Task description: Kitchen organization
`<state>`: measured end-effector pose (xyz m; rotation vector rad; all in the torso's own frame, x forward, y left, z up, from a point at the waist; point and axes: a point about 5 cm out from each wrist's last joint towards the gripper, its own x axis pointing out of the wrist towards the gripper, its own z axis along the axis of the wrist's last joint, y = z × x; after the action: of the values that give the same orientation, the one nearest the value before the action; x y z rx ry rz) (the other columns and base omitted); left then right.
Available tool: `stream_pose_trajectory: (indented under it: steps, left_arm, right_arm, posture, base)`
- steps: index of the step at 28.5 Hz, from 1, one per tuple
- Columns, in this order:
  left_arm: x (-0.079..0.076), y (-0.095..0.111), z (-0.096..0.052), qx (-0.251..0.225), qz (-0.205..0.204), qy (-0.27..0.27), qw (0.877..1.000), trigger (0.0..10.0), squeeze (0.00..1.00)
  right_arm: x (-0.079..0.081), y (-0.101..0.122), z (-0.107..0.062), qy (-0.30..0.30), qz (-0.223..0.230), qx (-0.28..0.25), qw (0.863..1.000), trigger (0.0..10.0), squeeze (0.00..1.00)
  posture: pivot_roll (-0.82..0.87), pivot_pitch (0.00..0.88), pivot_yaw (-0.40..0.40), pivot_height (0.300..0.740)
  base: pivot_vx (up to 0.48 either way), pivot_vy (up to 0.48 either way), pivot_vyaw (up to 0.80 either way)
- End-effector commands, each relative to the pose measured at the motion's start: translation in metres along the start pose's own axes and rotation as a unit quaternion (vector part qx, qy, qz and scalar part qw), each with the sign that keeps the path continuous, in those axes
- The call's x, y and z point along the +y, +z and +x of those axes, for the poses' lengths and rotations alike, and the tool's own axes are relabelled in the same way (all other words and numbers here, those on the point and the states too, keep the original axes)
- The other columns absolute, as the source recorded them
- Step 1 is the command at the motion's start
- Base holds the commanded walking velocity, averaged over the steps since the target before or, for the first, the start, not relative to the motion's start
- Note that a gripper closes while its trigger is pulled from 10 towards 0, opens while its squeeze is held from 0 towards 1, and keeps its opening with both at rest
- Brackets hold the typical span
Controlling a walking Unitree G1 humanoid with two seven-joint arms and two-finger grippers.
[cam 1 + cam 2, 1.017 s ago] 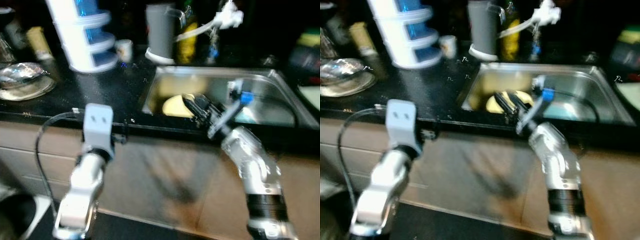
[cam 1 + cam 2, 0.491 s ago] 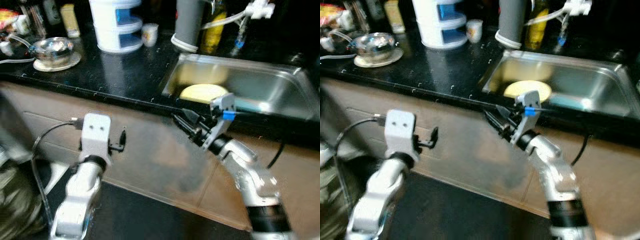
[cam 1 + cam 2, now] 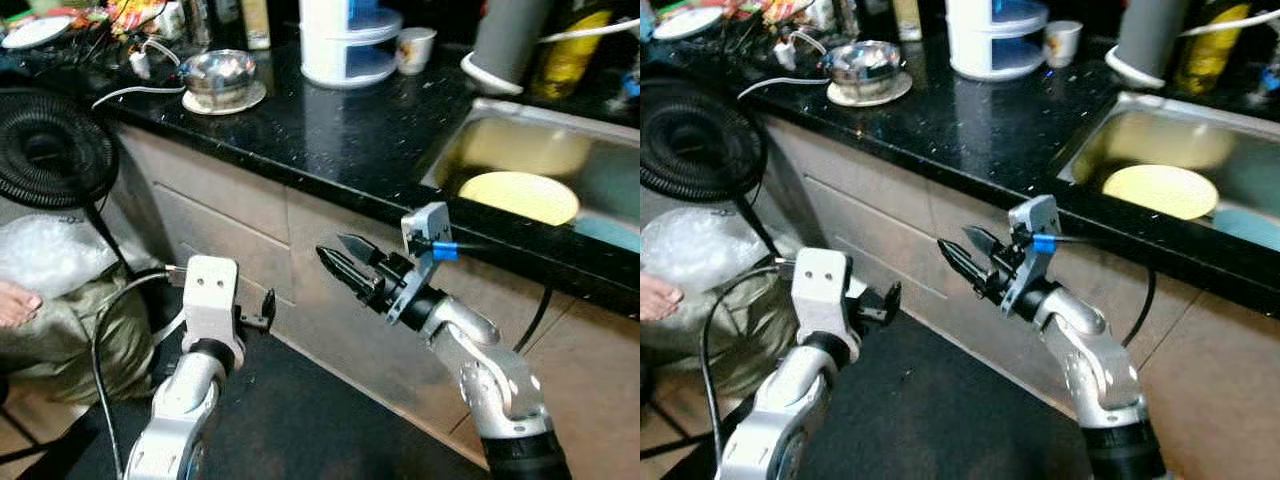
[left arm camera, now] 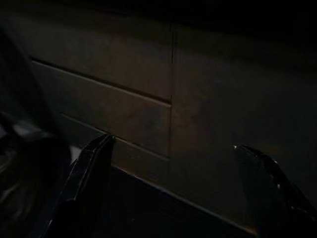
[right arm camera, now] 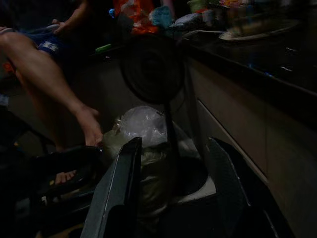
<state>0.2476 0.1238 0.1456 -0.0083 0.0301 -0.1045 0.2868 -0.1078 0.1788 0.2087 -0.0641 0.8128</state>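
My right gripper [image 3: 341,258] is held out in front of the cabinet doors [image 3: 230,215], below the black counter [image 3: 330,130]. It is open and holds nothing, which the right wrist view also shows for the right gripper [image 5: 171,168]. Lower down, my left gripper [image 3: 264,310] points at the cabinet; in its wrist view the left gripper [image 4: 173,163] is open and empty. A yellow plate [image 3: 520,195] lies in the steel sink [image 3: 445,160]. On the counter are a steel bowl [image 3: 222,72], a white and blue stacked container [image 3: 350,45] and a small cup [image 3: 415,47].
A black fan [image 3: 45,150] stands at the left by the counter end, with a plastic bag [image 3: 50,262] under it. A person's foot [image 3: 15,303] is at the far left, and a person's leg [image 5: 54,74] is to the left of the fan. A grey jug [image 3: 505,45] stands behind the sink.
The whole view has pulled back from the counter and swung left. My right gripper, which was at the sink rim by the yellow plate, now hangs in front of the cabinet.
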Motion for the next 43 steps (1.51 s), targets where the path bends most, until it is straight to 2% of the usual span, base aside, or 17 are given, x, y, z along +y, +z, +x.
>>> stream_pose_trajectory:
  steps: [1,4,5,6,9,17,23,40,43]
  left_arm:
    - [0.003,0.001,-0.001,-0.011,0.005,0.003,1.000,10.0,0.00]
    - [0.004,0.003,-0.002,-0.018,0.003,0.004,1.000,10.0,0.00]
    - [0.005,0.002,-0.003,-0.020,0.003,0.002,1.000,10.0,0.00]
    - [0.005,0.002,-0.003,-0.020,0.003,0.002,1.000,10.0,0.00]
    - [0.007,0.002,-0.003,-0.024,0.005,-0.006,1.000,10.0,0.00]
    - [0.003,0.006,-0.002,-0.039,0.014,-0.023,0.999,10.0,0.00]
    - [0.003,0.005,-0.003,-0.037,0.016,-0.026,0.999,10.0,0.00]
    - [0.003,0.006,-0.003,-0.037,0.021,-0.032,0.999,10.0,0.00]
    - [0.002,0.006,-0.003,-0.037,0.022,-0.033,0.999,10.0,0.00]
  right_arm:
    - [0.011,0.007,0.006,0.026,-0.004,-0.018,0.999,10.0,0.00]
    - [0.013,0.006,0.007,0.024,-0.006,-0.018,1.000,10.0,0.00]
    - [0.008,0.005,0.005,-0.024,-0.006,-0.027,0.999,10.0,0.00]
    - [0.008,0.005,0.005,-0.024,-0.006,-0.027,0.999,10.0,0.00]
    - [0.003,0.003,0.000,-0.080,-0.016,-0.033,0.996,10.0,0.00]
    - [0.002,0.005,0.001,-0.084,-0.028,-0.033,0.996,10.0,0.00]
    - [0.000,0.008,0.001,-0.111,-0.030,-0.041,0.993,10.0,0.00]
    - [0.004,0.012,0.007,-0.091,-0.045,-0.043,0.994,10.0,0.00]
    - [0.006,0.012,0.008,-0.079,-0.048,-0.044,0.995,10.0,0.00]
  posture:
    - [0.08,0.000,-0.007,0.740]
    - [0.08,0.000,-0.006,0.740]
    - [0.07,0.000,-0.004,0.740]
    - [0.07,0.000,-0.004,0.740]
    - [0.06,0.000,0.002,0.740]
    - [0.06,0.000,0.011,0.740]
    - [0.06,0.000,0.020,0.740]
    - [0.07,0.000,0.021,0.740]
    - [0.07,0.000,0.018,0.740]
  base:
    - [0.000,0.000,0.77]
    - [0.000,0.000,0.77]
    - [0.000,0.000,0.77]
    - [0.000,0.000,0.77]
    - [0.000,0.000,0.77]
    - [0.000,0.000,0.72]
    - [0.000,0.000,0.00]
    - [0.415,0.000,0.00]
    - [0.372,0.000,0.80]
